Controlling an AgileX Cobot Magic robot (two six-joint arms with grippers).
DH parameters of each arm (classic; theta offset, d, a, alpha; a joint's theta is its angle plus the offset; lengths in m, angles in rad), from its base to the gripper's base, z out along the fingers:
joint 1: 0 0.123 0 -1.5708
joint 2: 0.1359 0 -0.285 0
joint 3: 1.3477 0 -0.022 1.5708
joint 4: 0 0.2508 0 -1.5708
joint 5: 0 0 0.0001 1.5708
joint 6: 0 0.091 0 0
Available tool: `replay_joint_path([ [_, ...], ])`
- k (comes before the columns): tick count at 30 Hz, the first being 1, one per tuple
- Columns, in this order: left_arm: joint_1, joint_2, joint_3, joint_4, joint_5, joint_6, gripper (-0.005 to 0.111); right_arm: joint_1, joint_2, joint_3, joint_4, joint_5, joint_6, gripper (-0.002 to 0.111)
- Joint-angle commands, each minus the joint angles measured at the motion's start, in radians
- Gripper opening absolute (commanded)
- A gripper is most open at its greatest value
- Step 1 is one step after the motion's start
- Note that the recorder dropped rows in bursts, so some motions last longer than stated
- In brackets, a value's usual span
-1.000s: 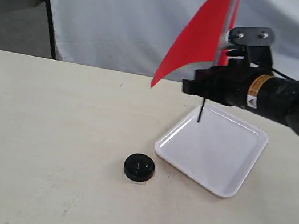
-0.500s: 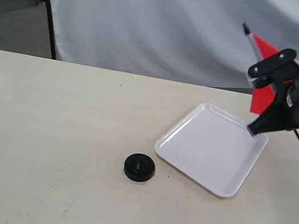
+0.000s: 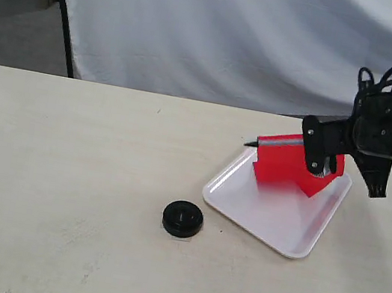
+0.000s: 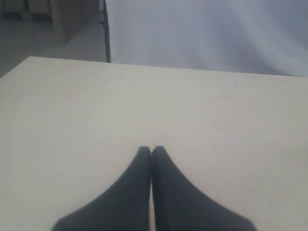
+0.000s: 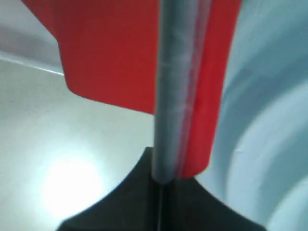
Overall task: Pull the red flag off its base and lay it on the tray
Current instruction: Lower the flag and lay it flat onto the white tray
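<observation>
Right of centre in the exterior view, the red flag (image 3: 288, 170) is held low over the far part of the tray (image 3: 266, 223). Its pole is close to level, with the dark tip pointed toward the left of the frame. The pole is pinched by the right gripper (image 3: 310, 147) near the end away from the tip. In the right wrist view both fingers are seen clamped on the silver pole, with the cloth hanging alongside. Whether cloth or pole touches the tray cannot be told.

The level attitude is judged deliberate: a pole brought down flat can be let go without tipping over the rim.

The base (image 3: 183, 219) is seen alone on the counter (image 3: 60, 183) at lower centre of the frame, near the tray's left corner and well apart from the flag. Removal is therefore taken as done.

The left gripper (image 4: 151, 155) is pressed together with nothing between its fingers, above bare counter. It is not seen in the exterior view and is judged to be parked clear of the work.

Remaining, by judgement: final lowering and release. Risk noted: the tip overhangs the tray's far left edge, so the pole could be left resting on the rim.
</observation>
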Motion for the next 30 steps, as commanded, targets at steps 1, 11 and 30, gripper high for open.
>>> replay_joint_path([
  [1,-0.004,-0.002,0.002,0.0,-0.001,0.003,0.0,-0.001,0.078,-0.005,-0.288,-0.024,-0.013,-0.001],
  [11,-0.004,-0.002,0.002,0.0,-0.001,0.003,0.0,-0.001,0.197,-0.048,-0.34,-0.16,-0.006,-0.001],
  [30,-0.004,-0.002,0.002,0.0,-0.001,0.003,0.0,-0.001,0.2,-0.046,-0.34,-0.164,0.101,0.06],
])
